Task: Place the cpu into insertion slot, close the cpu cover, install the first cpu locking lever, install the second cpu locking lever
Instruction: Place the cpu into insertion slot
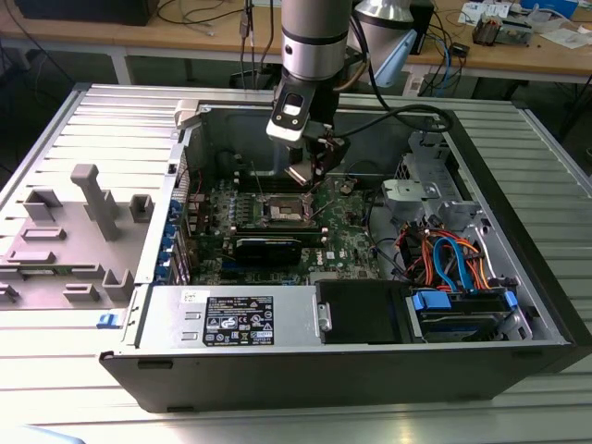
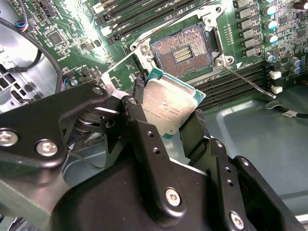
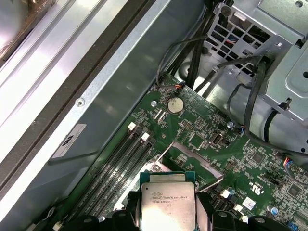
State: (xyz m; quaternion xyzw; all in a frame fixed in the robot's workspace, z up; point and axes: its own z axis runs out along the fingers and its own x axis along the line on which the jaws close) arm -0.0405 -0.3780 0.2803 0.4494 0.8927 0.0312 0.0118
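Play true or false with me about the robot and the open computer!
1. The claw is pinching the square chip. True.
2. The chip already sits in the socket. False: the claw holds it in the air, apart from the socket.
3. A lid hides the socket. False: its middle lies bare, with rows of tiny pins showing.
4. The computer case lies flat with its side open, so you can look inside. True.
5. Orange and blue cables lie inside the case. True.
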